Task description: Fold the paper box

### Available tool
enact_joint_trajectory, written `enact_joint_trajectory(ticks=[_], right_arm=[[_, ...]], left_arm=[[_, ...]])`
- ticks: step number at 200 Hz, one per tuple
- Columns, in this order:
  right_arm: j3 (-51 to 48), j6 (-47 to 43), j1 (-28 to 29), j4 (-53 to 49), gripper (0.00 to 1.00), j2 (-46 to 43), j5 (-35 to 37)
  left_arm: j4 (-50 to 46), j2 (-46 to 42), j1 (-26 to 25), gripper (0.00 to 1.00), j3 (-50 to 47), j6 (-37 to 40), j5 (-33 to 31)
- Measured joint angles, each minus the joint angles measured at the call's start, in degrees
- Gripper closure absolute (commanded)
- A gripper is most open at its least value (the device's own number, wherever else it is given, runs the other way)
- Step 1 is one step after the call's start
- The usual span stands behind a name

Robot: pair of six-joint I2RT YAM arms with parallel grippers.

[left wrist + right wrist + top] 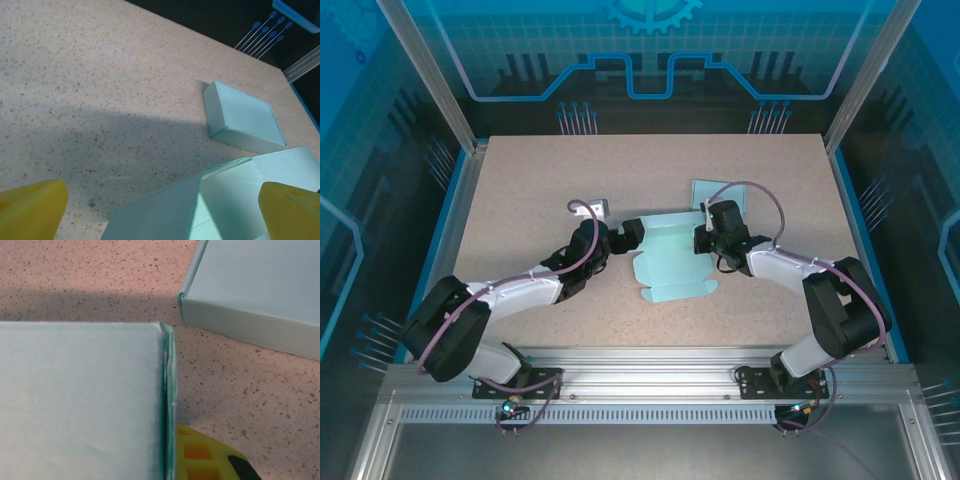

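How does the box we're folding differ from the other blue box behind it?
The working box is spread open with only some walls raised; the back box is fully closed. The working box covers more table than the back box. The working box lies mid-table, the back box farther back, apart from it. Both are pale blue.

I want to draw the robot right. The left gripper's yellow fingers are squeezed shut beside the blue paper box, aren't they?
Not shut. The left gripper is wide open, its yellow fingers far apart, beside the blue paper box. The left wrist view shows it.
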Motion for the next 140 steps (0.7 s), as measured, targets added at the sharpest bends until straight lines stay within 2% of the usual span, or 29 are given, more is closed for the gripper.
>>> enact_joint_trajectory(ticks=[64, 140], right_arm=[[0.0, 0.3, 0.0, 0.0, 1.0, 0.0, 0.2], [0.0, -0.3, 0.5, 0.6, 1.0, 0.0, 0.7]], left_arm=[[-0.7, 5.8, 0.0, 0.01, 0.5, -0.8, -0.2], [1.9, 12.2, -0.6, 0.01, 6.4, 0.9, 0.8]])
